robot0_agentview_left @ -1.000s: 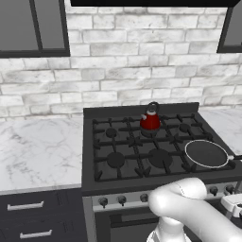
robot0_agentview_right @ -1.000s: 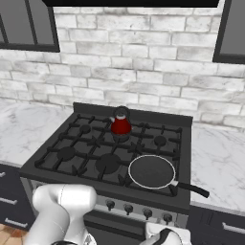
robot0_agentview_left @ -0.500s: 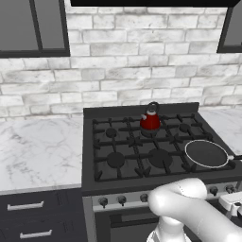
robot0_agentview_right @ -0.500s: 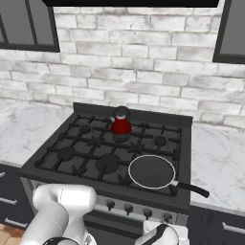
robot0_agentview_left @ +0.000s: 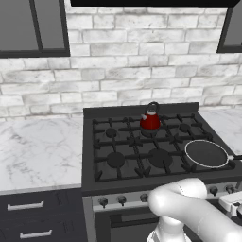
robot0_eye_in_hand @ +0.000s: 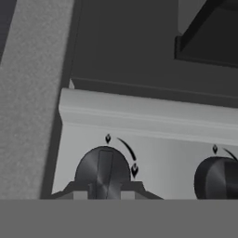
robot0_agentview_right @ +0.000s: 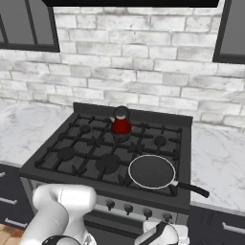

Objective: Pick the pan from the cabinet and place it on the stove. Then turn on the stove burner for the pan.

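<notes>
- Where the arm (robot0_agentview_left: pixel 189 210) bends low across the bottom right of the left base view, its white elbow sits in front of the stove's (robot0_agentview_left: pixel 142 156) knob row, and the hand drops toward the lower right corner.
- From the right base camera the arm (robot0_agentview_right: pixel 62 210) rises at the lower left, and the white hand (robot0_agentview_right: pixel 160 234) shows at the bottom centre, just below the front knobs.
- The hand camera looks straight at the silver front panel: one knob (robot0_eye_in_hand: pixel 103 171) sits low and left of centre, directly above the jaws' (robot0_eye_in_hand: pixel 104 194) dark tips, with a second knob (robot0_eye_in_hand: pixel 216 179) at the right edge.
- Whether the jaws are wide or closed on the knob cannot be told; only their tips show, bracketing the knob's base.
- The pan (robot0_agentview_right: pixel 151 171) rests on the front right grate, its handle (robot0_agentview_right: pixel 191 188) reaching toward the lower right past the stove edge.
- A red kettle (robot0_agentview_right: pixel 120 123) stands on a rear burner, well apart from the pan.
- Marble bench (robot0_agentview_left: pixel 38 151) lies open at the left of the stove, and the other front burners are bare.
- Dark cabinet (robot0_agentview_left: pixel 33 26) doors hang at the upper left.
</notes>
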Controlling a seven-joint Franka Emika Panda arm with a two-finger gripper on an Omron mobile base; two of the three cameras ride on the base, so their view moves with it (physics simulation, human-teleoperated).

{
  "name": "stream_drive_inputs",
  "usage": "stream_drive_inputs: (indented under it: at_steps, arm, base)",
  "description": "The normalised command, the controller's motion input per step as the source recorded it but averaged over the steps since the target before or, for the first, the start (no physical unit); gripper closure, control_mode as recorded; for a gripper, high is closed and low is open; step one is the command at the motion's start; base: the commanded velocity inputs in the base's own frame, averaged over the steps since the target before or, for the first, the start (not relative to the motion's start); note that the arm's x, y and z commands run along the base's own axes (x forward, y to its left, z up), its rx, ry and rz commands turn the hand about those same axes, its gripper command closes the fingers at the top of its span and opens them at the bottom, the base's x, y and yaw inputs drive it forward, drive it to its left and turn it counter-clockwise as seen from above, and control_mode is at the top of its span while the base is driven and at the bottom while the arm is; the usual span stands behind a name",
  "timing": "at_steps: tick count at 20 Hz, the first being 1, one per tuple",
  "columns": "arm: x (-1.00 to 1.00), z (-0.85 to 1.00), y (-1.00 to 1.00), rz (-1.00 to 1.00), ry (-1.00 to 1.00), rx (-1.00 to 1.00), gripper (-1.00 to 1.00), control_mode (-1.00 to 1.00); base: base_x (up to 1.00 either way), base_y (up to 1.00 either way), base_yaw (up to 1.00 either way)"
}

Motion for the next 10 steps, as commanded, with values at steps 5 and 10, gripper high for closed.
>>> stream_drive_inputs:
  at_steps: [5, 10]
  arm:
    - [0.01, 0.00, 0.05, 0.00, 0.01, -0.06, 1.00, -1.00]
    - [0.03, 0.01, 0.00, 0.00, 0.01, -0.02, 1.00, -1.00]
  base:
    - [0.00, 0.00, 0.00]
    - [0.00, 0.00, 0.00]
